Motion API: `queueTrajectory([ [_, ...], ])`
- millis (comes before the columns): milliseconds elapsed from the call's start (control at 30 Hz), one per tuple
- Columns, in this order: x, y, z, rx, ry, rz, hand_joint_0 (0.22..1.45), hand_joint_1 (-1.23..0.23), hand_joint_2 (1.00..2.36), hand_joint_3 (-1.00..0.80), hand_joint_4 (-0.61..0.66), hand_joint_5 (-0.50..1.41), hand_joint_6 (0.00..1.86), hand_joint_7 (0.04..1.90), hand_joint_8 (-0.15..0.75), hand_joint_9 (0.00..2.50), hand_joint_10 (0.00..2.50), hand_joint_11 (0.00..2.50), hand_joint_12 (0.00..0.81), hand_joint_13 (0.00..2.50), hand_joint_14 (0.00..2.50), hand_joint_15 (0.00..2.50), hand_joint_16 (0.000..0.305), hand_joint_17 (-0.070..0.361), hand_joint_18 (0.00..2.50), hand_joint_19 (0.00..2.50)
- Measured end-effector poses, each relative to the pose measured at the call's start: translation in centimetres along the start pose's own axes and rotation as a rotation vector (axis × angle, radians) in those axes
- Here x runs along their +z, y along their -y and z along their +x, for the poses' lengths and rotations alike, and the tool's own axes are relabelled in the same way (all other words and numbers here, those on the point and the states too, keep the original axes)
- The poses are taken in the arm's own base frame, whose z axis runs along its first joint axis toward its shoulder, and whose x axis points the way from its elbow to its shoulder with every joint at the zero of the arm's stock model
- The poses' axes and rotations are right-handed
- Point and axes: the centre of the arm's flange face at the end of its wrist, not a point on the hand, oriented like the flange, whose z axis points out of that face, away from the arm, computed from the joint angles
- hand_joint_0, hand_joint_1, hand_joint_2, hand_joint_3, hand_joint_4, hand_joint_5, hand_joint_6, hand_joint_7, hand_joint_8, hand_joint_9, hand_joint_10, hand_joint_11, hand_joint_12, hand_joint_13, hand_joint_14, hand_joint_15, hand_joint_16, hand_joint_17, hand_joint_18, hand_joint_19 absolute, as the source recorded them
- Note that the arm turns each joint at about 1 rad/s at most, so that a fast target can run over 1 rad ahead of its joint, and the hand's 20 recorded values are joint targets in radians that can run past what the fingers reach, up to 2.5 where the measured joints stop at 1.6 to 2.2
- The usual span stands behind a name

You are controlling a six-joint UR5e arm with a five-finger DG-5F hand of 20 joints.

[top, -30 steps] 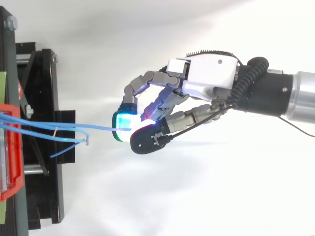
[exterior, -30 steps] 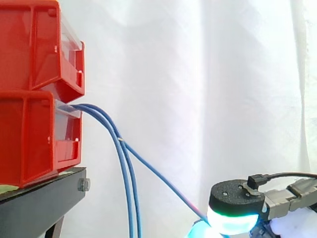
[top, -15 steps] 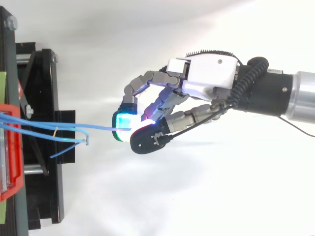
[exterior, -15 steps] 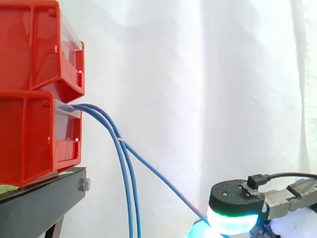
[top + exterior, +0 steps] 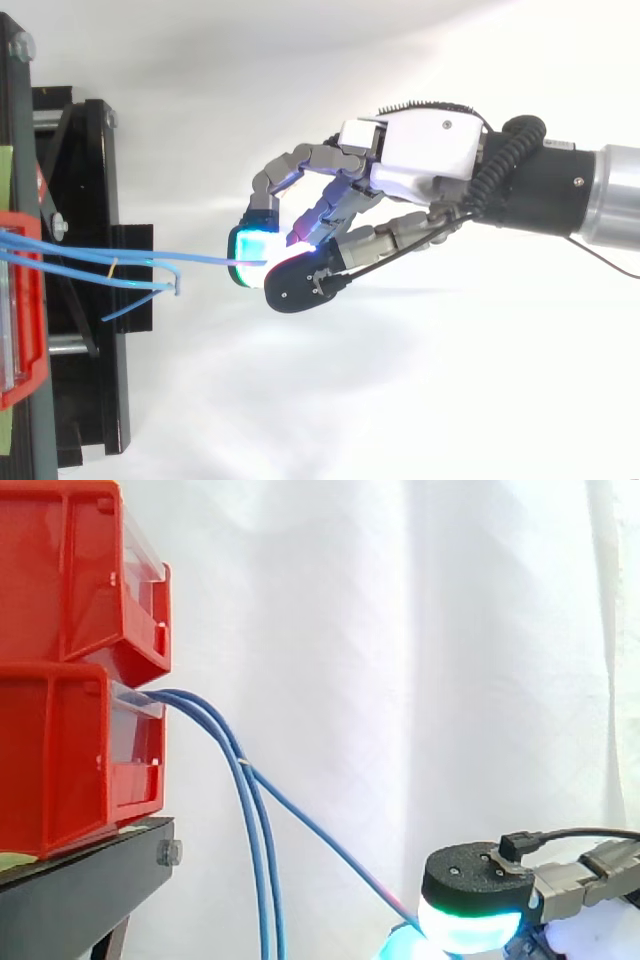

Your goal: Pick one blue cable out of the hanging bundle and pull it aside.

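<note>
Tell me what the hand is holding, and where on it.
One blue cable, pinched between the hand's fingertips on its stretch slanting away from the hanging bundle.

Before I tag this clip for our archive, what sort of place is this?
Most likely a robot test bench in a lab, though that is a guess: red bins stacked on a black stand, a plain white curtain behind, and a robot hand pinching one blue cable.

In the top view the arm [image 5: 615,195] enters from the right edge, and the robot hand [image 5: 415,150] points left with its fingers curled. A cyan-glowing fingertip [image 5: 250,245] and the thumb's pad pinch one blue cable [image 5: 190,259] between them. The other fingers are bent just behind, tinted blue-violet by the fingertips' light.
</note>
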Motion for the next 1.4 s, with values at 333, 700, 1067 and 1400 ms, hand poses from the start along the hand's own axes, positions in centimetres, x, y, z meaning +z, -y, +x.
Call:
queueTrajectory([
  [333,0.0,0.0,0.03,0.0,0.0,0.0,0.55,-0.86,1.16,-0.06,-0.19,0.0,0.86,1.06,0.32,0.96,0.01,0.28,0.367,0.79,0.01,0.36,0.058,0.129,0.74,0.37],
  [700,0.0,-0.01,0.01,0.0,0.0,0.0,0.55,-0.86,1.17,-0.06,-0.19,0.0,0.87,1.05,0.321,0.97,0.01,0.29,0.366,0.79,0.01,0.37,0.058,0.13,0.74,0.37],
  [1067,-0.01,-0.02,0.02,0.0,0.0,0.0,0.55,-0.85,1.16,-0.06,-0.19,0.0,0.87,1.04,0.321,0.97,0.01,0.29,0.368,0.79,0.01,0.37,0.057,0.129,0.74,0.37],
  [1400,-0.01,-0.01,0.03,0.0,0.0,0.0,0.55,-0.85,1.15,-0.06,-0.19,0.0,0.87,1.04,0.32,0.98,0.01,0.28,0.366,0.79,0.01,0.37,0.057,0.128,0.76,0.37],
])
